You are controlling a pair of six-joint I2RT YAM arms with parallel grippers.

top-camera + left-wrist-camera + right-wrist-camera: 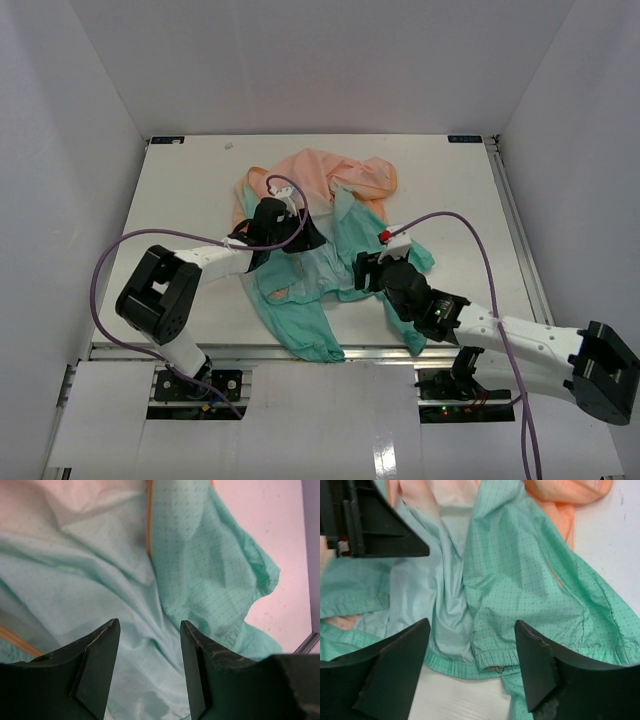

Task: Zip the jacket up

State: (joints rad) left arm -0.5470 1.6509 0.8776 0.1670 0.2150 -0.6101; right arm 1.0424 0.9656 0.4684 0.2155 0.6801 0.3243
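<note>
Jacket (345, 220): crumpled mid-counter, peach end toward the far side, teal end toward the arm bases. The front lies open, with the pale lining showing between the two teal panels. Nothing is zipped yet.

Zipper tape (149, 520): an orange strip running along one panel edge in the left wrist view. A second orange strip shows at the lower left, well apart from the first. The front edges are judged unaligned, so the zip cannot start until they are brought together.

Hem (490, 657): gathered elastic band, folded over. A small metal ring (499, 669) sits at its edge; cannot tell whether it is the slider.

Left gripper (150, 625): released, jaws apart just above the lining, no cloth pinched between them. It is placed over the open middle, probably to catch one front edge.

Right gripper (472, 625): also released, jaws wide, hovering over the hem fold near the ring. This is likely the bottom corner where the zip must be seated. The left gripper's fingers show at the top left of this view, so the two work close together.

Counter (190, 190): white and flat, and it carries the whole garment.
</note>
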